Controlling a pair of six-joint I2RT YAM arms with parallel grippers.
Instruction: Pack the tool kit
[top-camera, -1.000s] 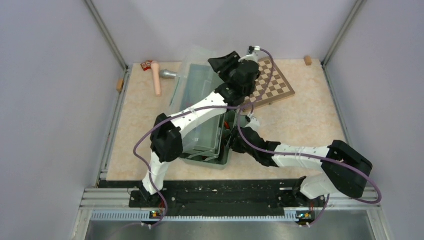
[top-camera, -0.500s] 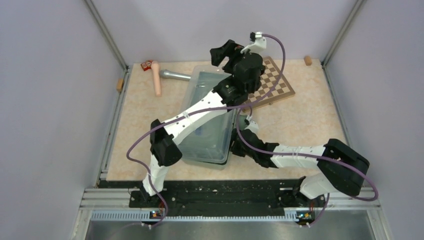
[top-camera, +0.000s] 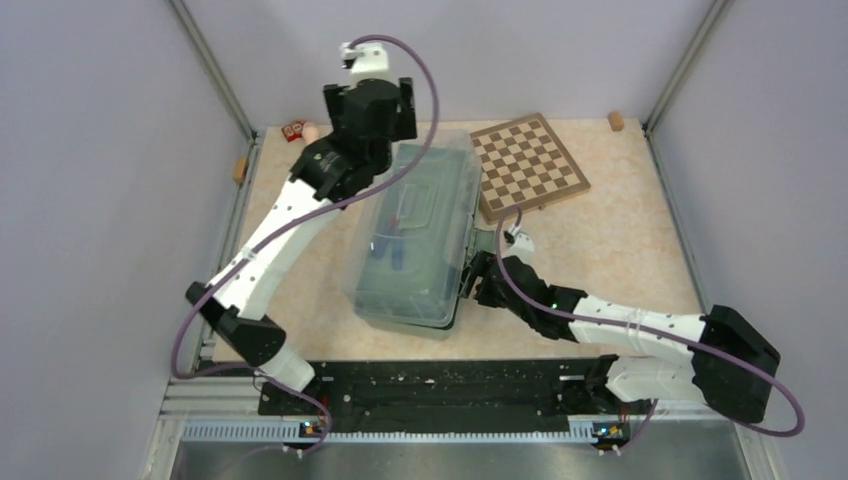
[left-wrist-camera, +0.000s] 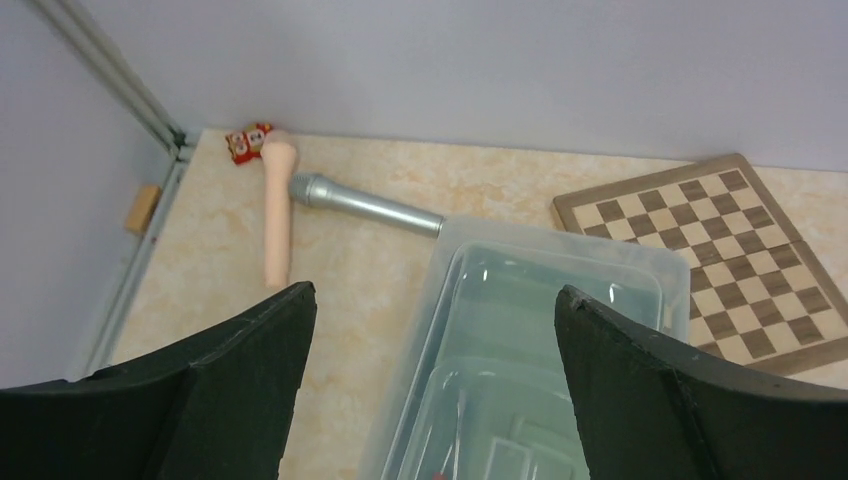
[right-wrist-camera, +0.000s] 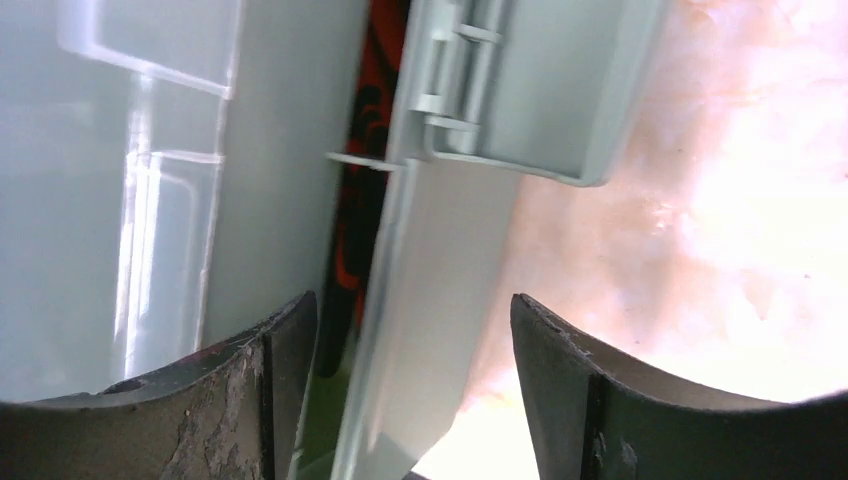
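The sage-green toolbox (top-camera: 415, 240) lies mid-table with its translucent lid (left-wrist-camera: 540, 330) lowered but still ajar. Blue and red tools (top-camera: 390, 245) show faintly through the lid. My left gripper (top-camera: 368, 112) is open and empty, raised above the box's far left corner; in the left wrist view (left-wrist-camera: 430, 290) its jaws frame the lid's far end. My right gripper (top-camera: 472, 278) is open at the box's right side; in the right wrist view (right-wrist-camera: 412, 300) its jaws straddle the box's edge (right-wrist-camera: 440, 290) below a latch (right-wrist-camera: 470, 90). Orange-and-black pliers handles (right-wrist-camera: 362, 150) show inside.
A silver microphone and a pale pink stick lie behind the box to the left, a small red item (left-wrist-camera: 247, 143) by the back-left corner. The chessboard (top-camera: 528, 165) lies at the back right. Grey walls enclose the table.
The lid has come down from raised to nearly shut. My left arm has let it go and swung from the box's far right to its far left. The right gripper stayed put.
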